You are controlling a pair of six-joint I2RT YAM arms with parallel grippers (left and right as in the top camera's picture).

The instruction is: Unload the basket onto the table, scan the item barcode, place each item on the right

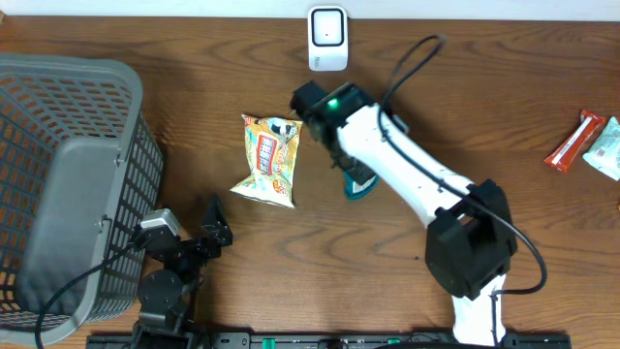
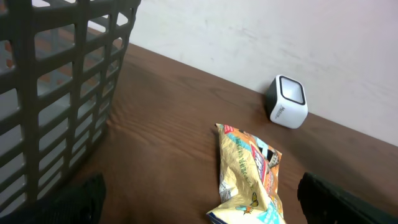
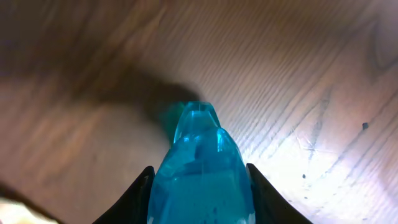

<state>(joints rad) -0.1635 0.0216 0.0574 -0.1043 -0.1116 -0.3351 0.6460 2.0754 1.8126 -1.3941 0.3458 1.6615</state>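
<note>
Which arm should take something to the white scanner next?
Right. The right gripper pinches the blue item and is nearer the scanner. The left gripper is open and empty, down by the basket.

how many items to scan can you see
4: yellow snack bag mid-table, teal item in the right gripper, red bar and pale packet at the right edge; more may be hidden.

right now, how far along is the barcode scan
Done: the right pincer is shut on the blue item. In hand: that item is low over the table, well short of the scanner at the far edge. Left: bringing it there and showing its barcode. The left pincer is open; the snack bag lies flat.
</note>
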